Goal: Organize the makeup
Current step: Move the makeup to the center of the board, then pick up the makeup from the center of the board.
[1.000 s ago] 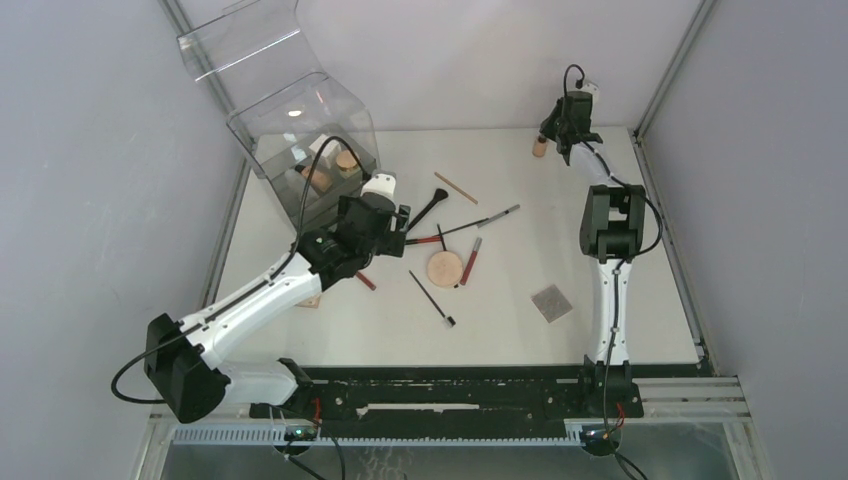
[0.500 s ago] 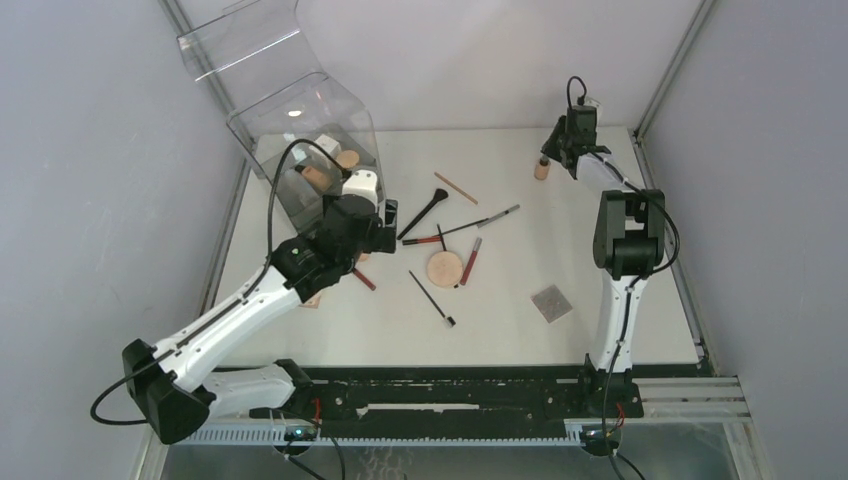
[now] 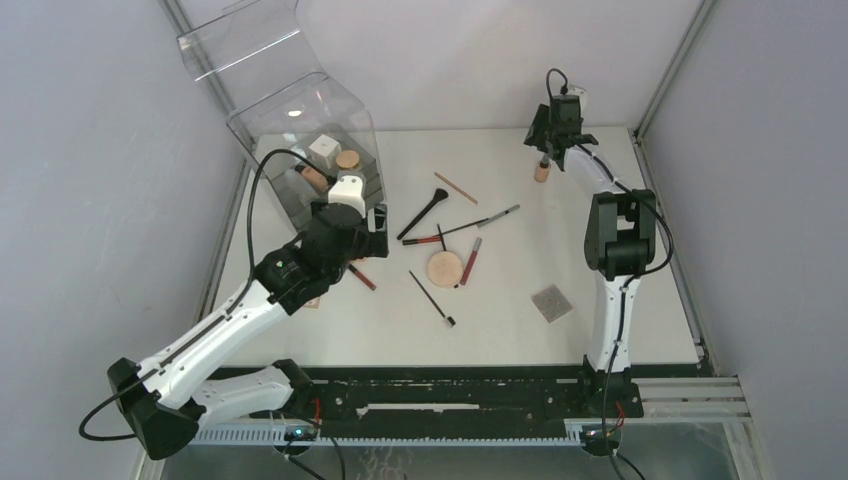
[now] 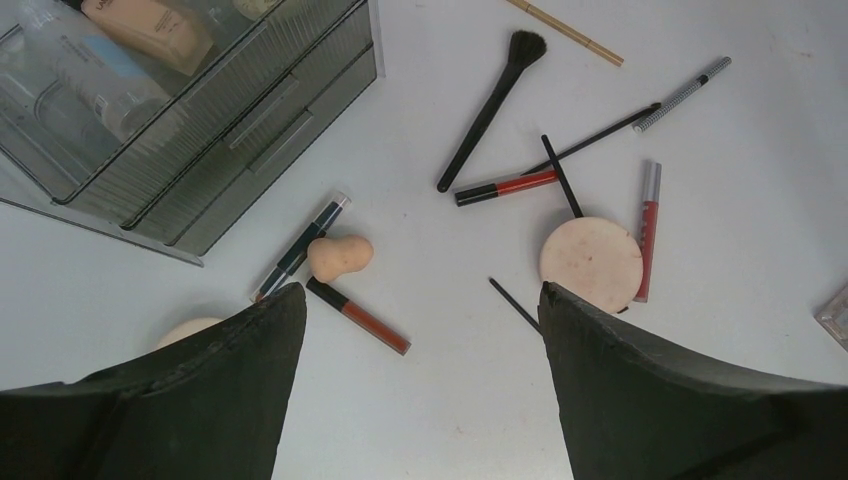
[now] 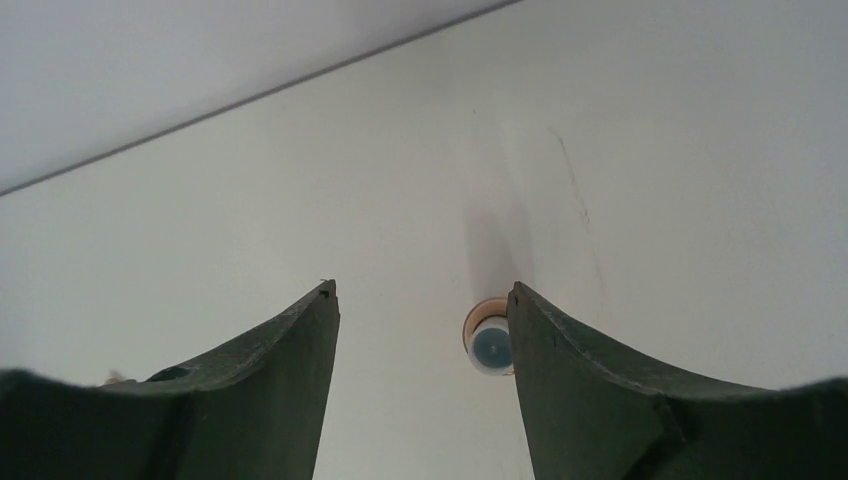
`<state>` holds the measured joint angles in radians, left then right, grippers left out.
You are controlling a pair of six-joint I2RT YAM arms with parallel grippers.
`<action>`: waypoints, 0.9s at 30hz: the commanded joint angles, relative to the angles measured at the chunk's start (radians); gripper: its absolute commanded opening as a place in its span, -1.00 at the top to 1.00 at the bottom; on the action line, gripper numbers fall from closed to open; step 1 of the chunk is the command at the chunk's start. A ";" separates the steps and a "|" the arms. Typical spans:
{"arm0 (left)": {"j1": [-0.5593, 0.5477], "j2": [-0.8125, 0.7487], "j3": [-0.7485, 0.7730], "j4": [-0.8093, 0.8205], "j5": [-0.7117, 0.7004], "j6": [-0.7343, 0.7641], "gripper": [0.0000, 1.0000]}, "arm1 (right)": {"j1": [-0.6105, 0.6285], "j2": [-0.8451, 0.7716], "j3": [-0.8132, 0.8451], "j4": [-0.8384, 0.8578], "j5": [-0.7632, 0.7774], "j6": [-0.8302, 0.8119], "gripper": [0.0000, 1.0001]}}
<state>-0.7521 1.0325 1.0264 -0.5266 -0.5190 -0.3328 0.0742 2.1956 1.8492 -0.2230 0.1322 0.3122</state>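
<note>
Makeup lies mostly unsorted on the white table (image 3: 500,330). At its middle are a round tan compact (image 4: 590,263), flat and matte, slim glossy red lip tubes (image 4: 648,230) and a thin black brush with a fluffy head (image 4: 490,95). A soft peach gourd-shaped sponge (image 4: 340,256) lies just beside the clear plastic drawer box (image 4: 200,130), which stands at the far left corner with ribbed drawer fronts and a few pieces already in its top. A small beige bottle (image 3: 541,171) stands upright near the far right corner, well apart from that box. The right gripper (image 5: 421,287) hangs above it with jaws parted and nothing clamped; the wrist view shows the bottle's round top close to one finger, not centred. The left gripper (image 4: 420,295) hovers over the scatter near the box, jaws spread wide and empty. Judged step: collection of loose items, the bottle being the right arm's concern. The next move there calls for centring the jaws on the bottle, descending, and closing gently, since a narrow upright cylinder tips easily under a one-sided push.
</note>
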 commanded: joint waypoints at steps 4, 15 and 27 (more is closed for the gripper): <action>0.005 -0.019 -0.031 0.028 0.003 -0.011 -0.79 | 0.011 0.033 0.042 -0.066 0.089 -0.028 -0.38; 0.005 -0.009 -0.032 0.038 0.015 -0.013 -0.79 | 0.000 0.056 0.093 -0.150 0.062 -0.013 -0.12; 0.005 -0.015 -0.038 0.040 0.020 -0.021 -0.80 | -0.014 0.042 0.068 -0.141 0.004 0.007 0.59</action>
<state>-0.7521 1.0286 1.0142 -0.5213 -0.5114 -0.3351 0.0666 2.2482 1.9049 -0.3714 0.1589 0.3031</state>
